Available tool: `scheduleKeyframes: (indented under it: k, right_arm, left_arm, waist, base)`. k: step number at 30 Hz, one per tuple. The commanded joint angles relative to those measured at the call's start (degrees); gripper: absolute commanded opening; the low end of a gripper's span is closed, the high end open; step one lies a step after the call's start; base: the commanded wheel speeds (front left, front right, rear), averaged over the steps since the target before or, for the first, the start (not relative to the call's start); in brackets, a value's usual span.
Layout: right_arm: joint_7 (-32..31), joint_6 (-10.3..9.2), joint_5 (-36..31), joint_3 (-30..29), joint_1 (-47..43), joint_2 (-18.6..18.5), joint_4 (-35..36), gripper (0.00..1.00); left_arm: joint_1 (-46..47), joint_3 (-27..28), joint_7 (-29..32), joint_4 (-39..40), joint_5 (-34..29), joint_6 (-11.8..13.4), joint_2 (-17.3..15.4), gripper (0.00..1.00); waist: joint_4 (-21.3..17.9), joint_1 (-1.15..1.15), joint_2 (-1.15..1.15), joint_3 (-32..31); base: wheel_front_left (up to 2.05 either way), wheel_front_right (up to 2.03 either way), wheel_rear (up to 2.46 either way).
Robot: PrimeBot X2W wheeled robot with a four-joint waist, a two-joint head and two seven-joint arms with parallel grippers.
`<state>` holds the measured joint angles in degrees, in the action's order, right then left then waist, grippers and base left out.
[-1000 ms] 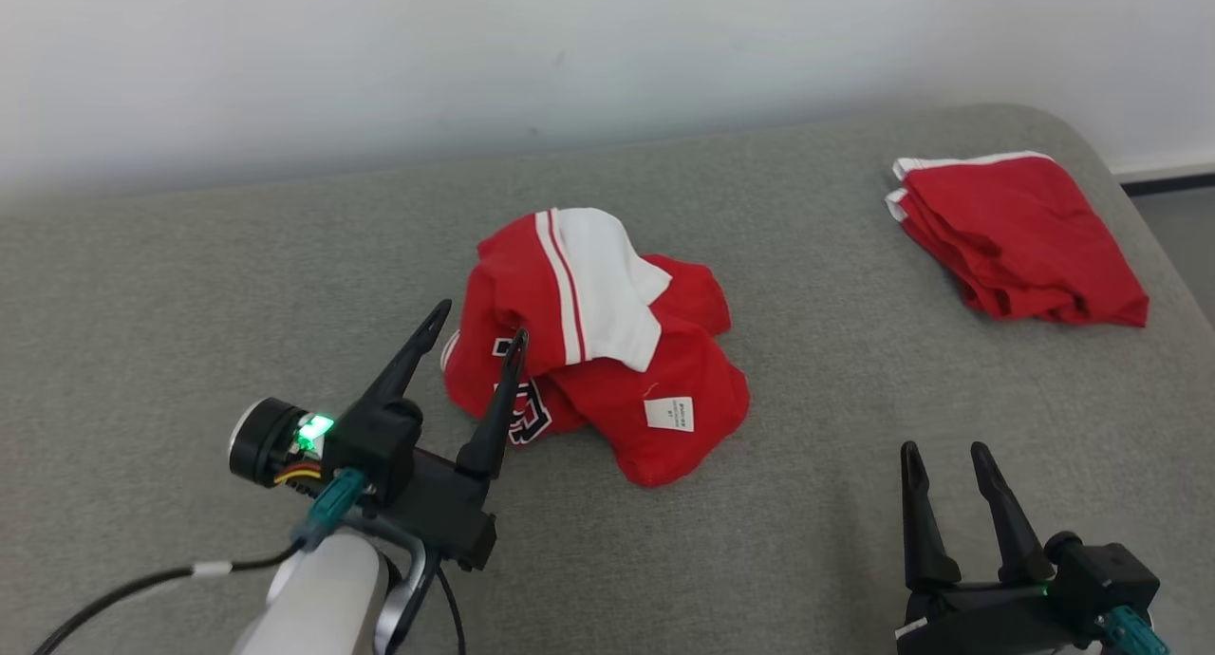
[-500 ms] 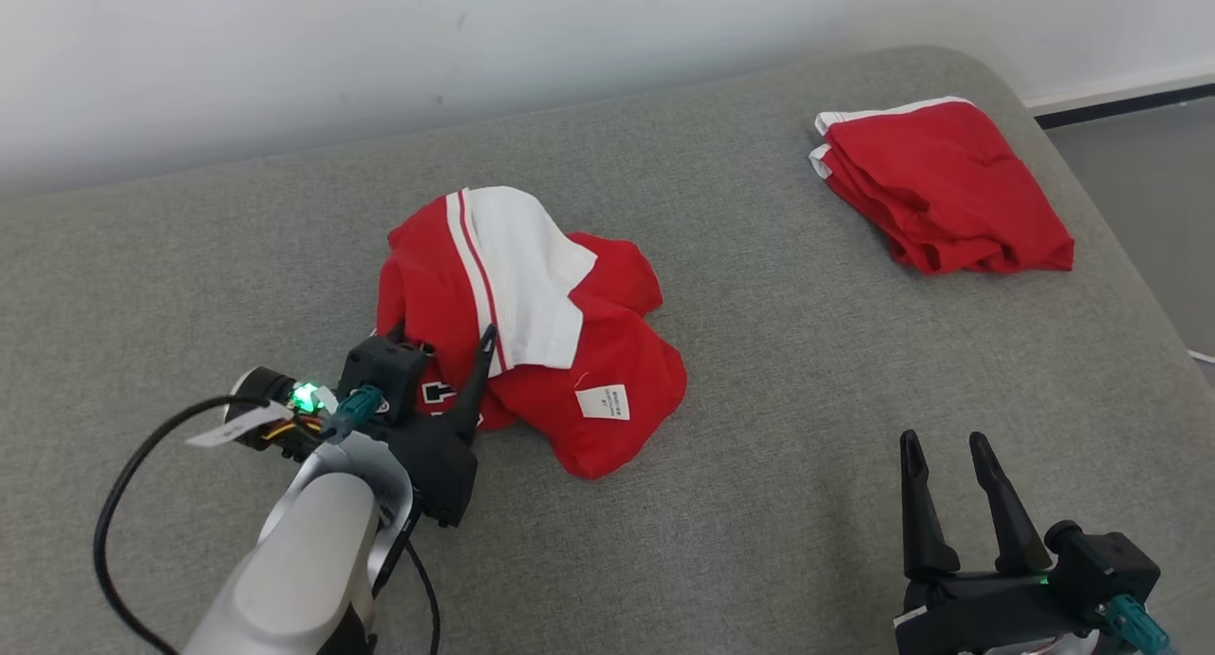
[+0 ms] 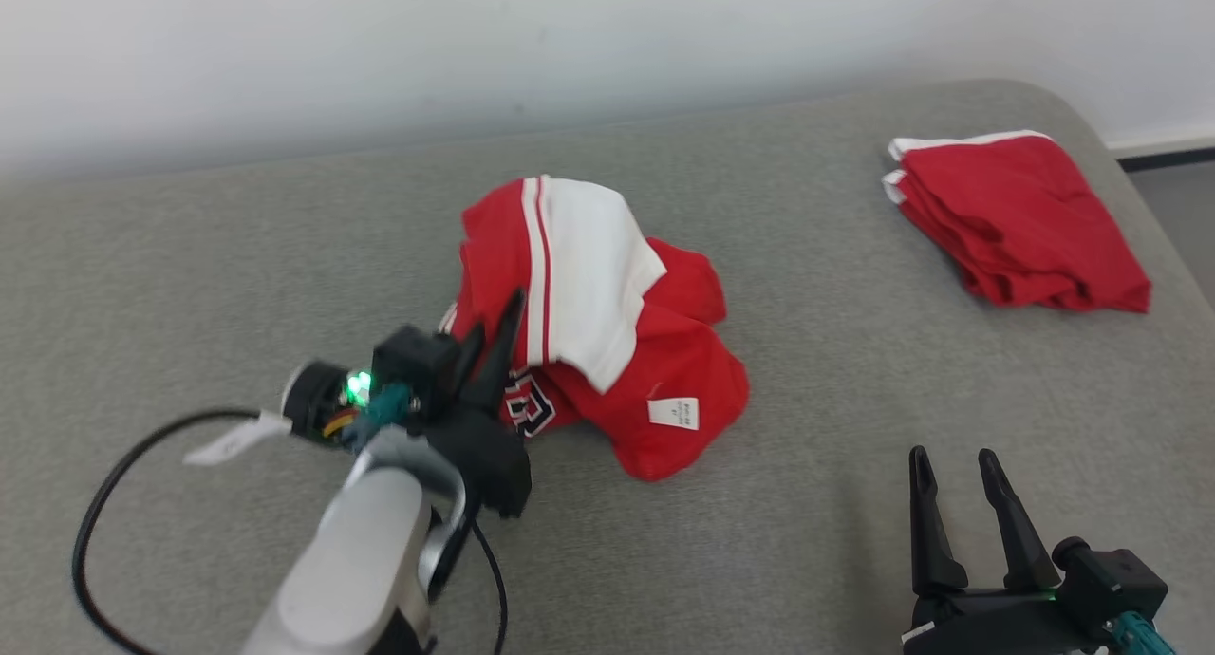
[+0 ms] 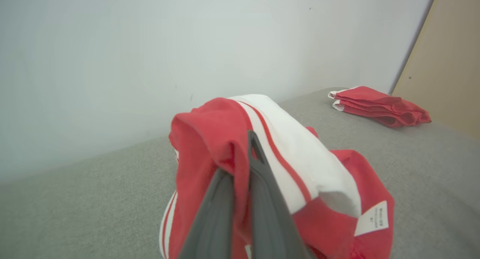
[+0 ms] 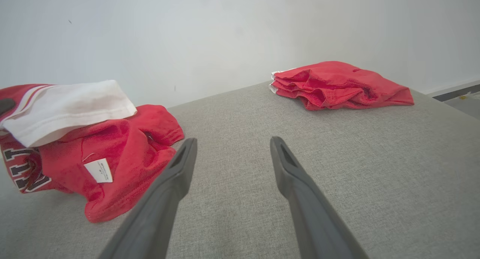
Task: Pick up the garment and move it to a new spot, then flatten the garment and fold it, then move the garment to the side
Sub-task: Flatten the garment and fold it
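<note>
Left gripper (image 3: 495,330) is clenched on a fold of the crumpled red-and-white jersey garment (image 3: 655,370), pinching the edge nearest it, set for the lift, I'd say! Right gripper (image 3: 952,458) hangs released, well apart. Bare grey upholstered bench (image 3: 190,285) spreads beside the left gripper; beyond the right gripper, a folded red cloth (image 3: 1020,218) crowds the far corner.

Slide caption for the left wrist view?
Left gripper, fingers shut on the crumpled red-and-white garment; folded red garment lies beyond.
</note>
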<state>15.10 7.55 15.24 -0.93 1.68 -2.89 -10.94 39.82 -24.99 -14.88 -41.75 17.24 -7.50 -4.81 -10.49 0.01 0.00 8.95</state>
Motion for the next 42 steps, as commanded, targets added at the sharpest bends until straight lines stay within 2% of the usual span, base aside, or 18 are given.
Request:
scheduleKeyframes:
  k: [1, 9, 14, 18, 19, 20, 21, 25, 32, 37, 42]
  right_arm:
    - [0.03, -0.15, -0.38, 0.04, -0.59, 0.01, 0.18, 1.00]
    - [0.04, -0.15, -1.20, -0.15, -0.77, 0.01, 0.12, 1.00]
    - [0.04, -0.15, -1.37, 0.46, -0.74, 0.01, -0.06, 1.00]
    - [0.04, -0.15, -1.67, 0.60, -0.54, 0.00, -0.17, 1.00]
    - [0.04, -0.15, -1.74, 0.55, -0.47, 0.00, -0.22, 1.00]
    - [0.04, -0.15, -1.78, 0.56, -0.40, 0.01, -0.25, 1.00]
    - [0.04, -0.15, -1.80, 0.60, -0.33, 0.02, -0.26, 1.00]
    - [0.04, -0.15, -1.70, 0.53, -0.46, 0.00, -0.31, 1.00]
    - [0.04, -0.15, -1.11, 0.67, -0.78, 0.01, -0.47, 1.00]
    - [0.04, -0.15, -0.40, 1.19, 0.27, 0.01, -0.54, 1.00]
    - [0.04, -0.15, 0.27, 1.20, 0.72, 0.03, -0.92, 1.00]
  left_arm:
    - [-3.57, 0.12, -0.37, 1.70, 0.62, 0.08, 0.06, 0.00]
    - [-19.61, 3.01, -0.34, 12.34, 5.28, 0.71, 0.20, 0.00]
    - [-27.87, 4.96, -0.34, 14.06, 6.51, 1.16, 0.21, 0.00]
    - [-30.87, 6.32, -0.35, 14.07, 6.86, 1.39, 0.55, 0.00]
    - [-31.25, 6.61, -0.35, 14.18, 6.62, 1.51, 0.66, 0.03]
    - [-31.48, 7.07, -0.35, 14.49, 6.23, 1.78, 0.71, 0.47]
    - [-31.53, 7.69, -0.35, 14.97, 5.95, 2.09, 0.74, 1.00]
    - [-32.22, 9.79, -0.35, 17.86, 4.75, 2.90, 0.69, 1.00]
    - [-32.83, 13.75, -0.35, 27.48, 1.54, 3.69, -0.86, 1.00]
    - [-27.87, 12.05, 1.36, 28.22, -0.20, 3.06, -2.07, 1.00]
    - [-23.75, 10.46, 4.06, 25.64, -2.78, 3.96, -3.01, 1.00]
  waist:
    - [4.49, -0.01, 0.00, -1.31]
    - [10.51, -0.01, 0.00, -1.56]
    - [11.81, -0.01, 0.00, -1.32]
    - [12.15, -0.01, 0.00, -1.10]
    - [12.20, -0.01, 0.00, -1.07]
    - [12.20, -0.01, 0.00, -1.05]
    - [12.17, -0.01, 0.00, -1.08]
    - [11.87, -0.01, 0.00, -1.29]
    - [10.62, -0.01, 0.00, -1.43]
    - [7.99, -0.01, 0.00, -1.06]
    - [4.68, -0.01, 0.00, -0.30]
  base:
    - [0.00, 0.00, 0.00]
    - [0.00, 0.00, 0.00]
    - [0.00, 0.00, 0.00]
    - [0.00, 0.00, 0.00]
    - [0.00, 0.00, 0.00]
    - [0.00, 0.00, 0.00]
    - [0.00, 0.00, 0.00]
    - [0.00, 0.00, 0.00]
    - [0.00, 0.00, 0.00]
    - [0.00, 0.00, 0.00]
    - [0.00, 0.00, 0.00]
